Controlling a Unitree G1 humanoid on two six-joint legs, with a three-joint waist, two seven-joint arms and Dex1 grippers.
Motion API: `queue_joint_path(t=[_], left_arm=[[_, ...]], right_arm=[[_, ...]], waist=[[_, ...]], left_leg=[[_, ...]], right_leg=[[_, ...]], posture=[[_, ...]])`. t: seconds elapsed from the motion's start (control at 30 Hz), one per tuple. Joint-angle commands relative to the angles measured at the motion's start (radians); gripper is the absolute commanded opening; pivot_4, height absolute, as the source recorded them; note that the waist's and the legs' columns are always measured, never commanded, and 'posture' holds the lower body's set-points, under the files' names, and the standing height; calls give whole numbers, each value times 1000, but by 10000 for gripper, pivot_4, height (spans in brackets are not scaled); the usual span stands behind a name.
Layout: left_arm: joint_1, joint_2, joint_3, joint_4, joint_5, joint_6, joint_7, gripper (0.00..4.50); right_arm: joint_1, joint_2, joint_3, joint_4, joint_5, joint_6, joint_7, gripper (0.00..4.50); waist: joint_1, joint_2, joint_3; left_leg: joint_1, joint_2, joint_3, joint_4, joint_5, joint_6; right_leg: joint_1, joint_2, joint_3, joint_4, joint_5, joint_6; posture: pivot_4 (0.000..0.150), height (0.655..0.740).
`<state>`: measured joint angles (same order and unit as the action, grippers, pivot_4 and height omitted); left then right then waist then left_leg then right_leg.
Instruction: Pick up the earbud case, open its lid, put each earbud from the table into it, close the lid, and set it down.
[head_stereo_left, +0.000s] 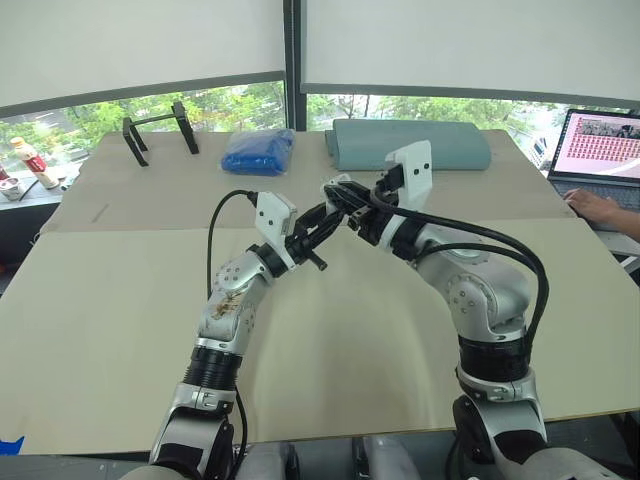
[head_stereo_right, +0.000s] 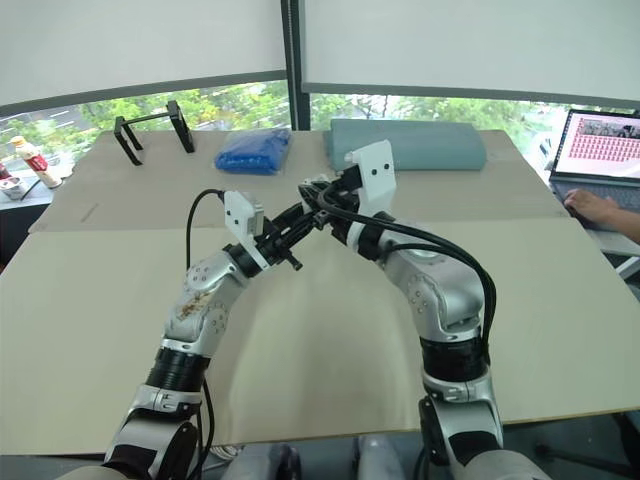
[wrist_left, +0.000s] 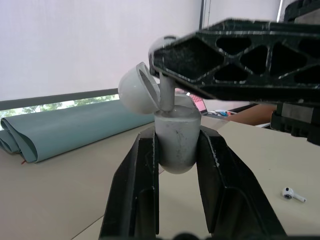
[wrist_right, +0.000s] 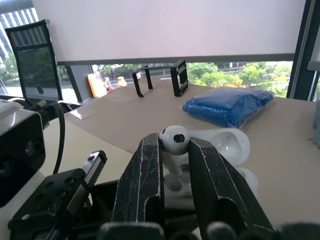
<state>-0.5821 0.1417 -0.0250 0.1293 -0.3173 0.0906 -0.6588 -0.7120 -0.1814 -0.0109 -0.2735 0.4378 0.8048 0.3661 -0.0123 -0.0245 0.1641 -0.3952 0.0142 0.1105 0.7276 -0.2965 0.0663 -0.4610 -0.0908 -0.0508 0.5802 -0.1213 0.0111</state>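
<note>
right gripper (wrist_right: 173, 149) fingers clamped on one earbud (wrist_right: 174, 138), stem pointing down into the case mouth, its tip hidden | left gripper (wrist_left: 177, 131) fingers clenched around earbud case (wrist_left: 176, 147), held in the air over the table (head_stereo_left: 120, 330), lid (wrist_left: 136, 90) swung open | second earbud (wrist_left: 292, 194) lies on the table, small, well apart | head views: case masked by the crossed fingers

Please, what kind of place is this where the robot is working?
Most likely an office or a lab room. A person's hand rests at an open laptop at the edge of the table, and a wide window under roller blinds shows trees outside.
</note>
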Motion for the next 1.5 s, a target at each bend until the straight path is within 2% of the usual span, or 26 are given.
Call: queue_joint_path(t=[0.03, 0.57, 0.63, 0.77, 1.23, 1.5], left_arm=[[-26, -3, -3, -30, -6, -28, -10, 5573], [-26, -7, -32, -31, 20, -52, -28, 5573], [-25, -7, -32, -33, 20, -51, -28, 5573], [-24, -5, -31, -34, 21, -48, -31, 5573], [-34, -7, -27, -15, 20, -47, -46, 5573], [-36, -1, -23, -4, 30, -51, -44, 5573]], right_arm=[[3, 0, -8, -36, 17, 14, -15, 3533], [7, 28, -39, -16, 45, 82, -81, 3533], [7, 38, -54, -12, 53, 92, -100, 13940], [8, 53, -82, -12, 72, 105, -129, 26703], [5, 43, -101, -35, 100, 109, -153, 26703], [9, -14, -42, -60, 81, 80, -104, 26703]], waist=[[0, 0, 0], [0, 0, 0], [0, 0, 0], [1, 0, 0], [0, 0, 0], [0, 0, 0]], left_leg=[[0, 0, 0, 0, 0, 0], [-1, 0, 0, 0, -1, 1], [-1, 0, 0, 0, -1, 1], [-1, 0, 0, -1, -1, 1], [-1, 0, 0, -2, -1, 2], [-1, 0, 0, -2, -1, 2]], right_leg=[[0, 0, 0, 0, 0, 0], [0, 0, 0, 0, 0, 0], [0, 0, 0, 0, 0, 0], [0, 0, 0, 0, 0, 0], [0, 0, 0, 0, 0, 0], [0, 0, 0, -1, 0, 0]], posture=[[1500, 7400], [1500, 7400], [1500, 7400], [1500, 7400], [1500, 7400], [1500, 7400]])
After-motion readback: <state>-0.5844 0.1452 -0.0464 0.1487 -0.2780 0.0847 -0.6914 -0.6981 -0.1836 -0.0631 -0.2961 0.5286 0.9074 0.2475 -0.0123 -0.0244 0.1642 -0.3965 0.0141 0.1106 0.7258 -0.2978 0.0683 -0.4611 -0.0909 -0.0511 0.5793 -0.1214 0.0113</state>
